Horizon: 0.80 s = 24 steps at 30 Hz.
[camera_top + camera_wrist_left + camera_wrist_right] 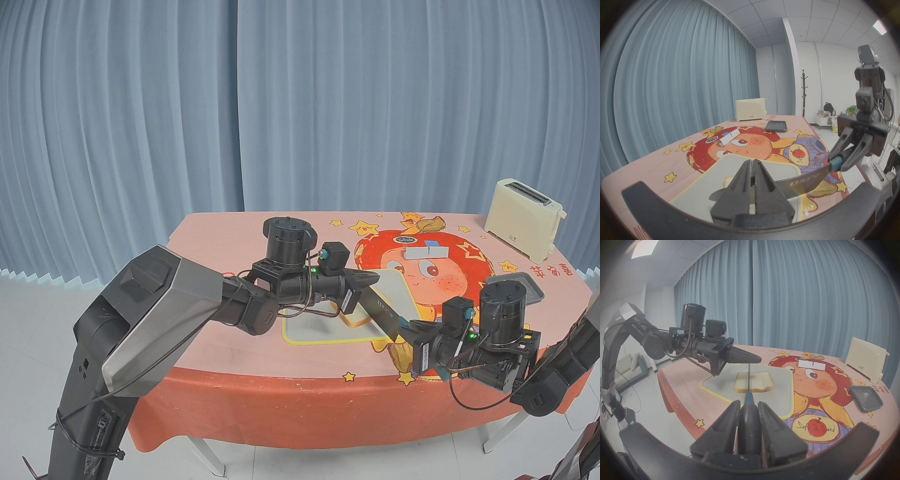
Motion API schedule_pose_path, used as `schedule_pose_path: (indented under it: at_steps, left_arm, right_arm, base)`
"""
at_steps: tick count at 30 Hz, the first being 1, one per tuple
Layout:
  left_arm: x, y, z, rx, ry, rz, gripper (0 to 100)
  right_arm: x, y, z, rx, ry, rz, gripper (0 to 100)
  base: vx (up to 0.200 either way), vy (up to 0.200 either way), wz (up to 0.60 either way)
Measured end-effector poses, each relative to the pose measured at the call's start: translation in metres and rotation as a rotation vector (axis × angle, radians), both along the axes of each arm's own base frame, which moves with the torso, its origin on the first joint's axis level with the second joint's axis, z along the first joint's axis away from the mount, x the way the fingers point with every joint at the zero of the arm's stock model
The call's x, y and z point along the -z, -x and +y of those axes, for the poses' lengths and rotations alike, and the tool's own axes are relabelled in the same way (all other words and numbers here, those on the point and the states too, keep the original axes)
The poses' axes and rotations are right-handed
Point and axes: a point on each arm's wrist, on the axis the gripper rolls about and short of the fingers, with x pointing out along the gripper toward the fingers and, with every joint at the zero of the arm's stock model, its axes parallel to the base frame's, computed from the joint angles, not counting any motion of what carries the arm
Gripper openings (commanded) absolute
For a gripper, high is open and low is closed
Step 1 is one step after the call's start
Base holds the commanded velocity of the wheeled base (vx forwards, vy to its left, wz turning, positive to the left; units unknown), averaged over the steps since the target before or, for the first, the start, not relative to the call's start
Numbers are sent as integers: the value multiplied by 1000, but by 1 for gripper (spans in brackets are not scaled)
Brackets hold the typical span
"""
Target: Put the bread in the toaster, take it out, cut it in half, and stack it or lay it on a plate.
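Note:
A slice of bread (pixel 753 382) lies on the pale, yellow-edged cutting board (pixel 775 387) near the table's front. My right gripper (pixel 749 405) is shut on the teal handle of a knife (pixel 384 314). The blade (pixel 749 377) stands edge-down across the middle of the slice; I cannot tell whether it touches. My left gripper (pixel 375 277) is shut with nothing in it and is over the blade's back edge. The cream toaster (pixel 525 219) stands at the far right corner. A dark plate (pixel 522 289) lies in front of it.
A small white and blue card (pixel 426 252) lies flat behind the cutting board. The pink printed tablecloth (pixel 250 350) covers the table, whose front edge is close under both arms. Blue curtains hang behind.

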Motion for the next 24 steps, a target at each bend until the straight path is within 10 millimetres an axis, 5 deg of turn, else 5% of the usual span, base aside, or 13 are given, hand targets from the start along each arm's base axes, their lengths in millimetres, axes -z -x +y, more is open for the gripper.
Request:
schedule_pose_path:
  at_steps: [15,24]
  left_arm:
    - [2,0,-1,-5,-2,-1,0]
    - [-22,-4,-2,-10,42,-58,0]
  right_arm:
    - [-2,-6,2,7,-8,-12,0]
    - [-6,-7,2,11,-21,-28,0]
  base:
    - [0,0,0]
    - [0,0,0]
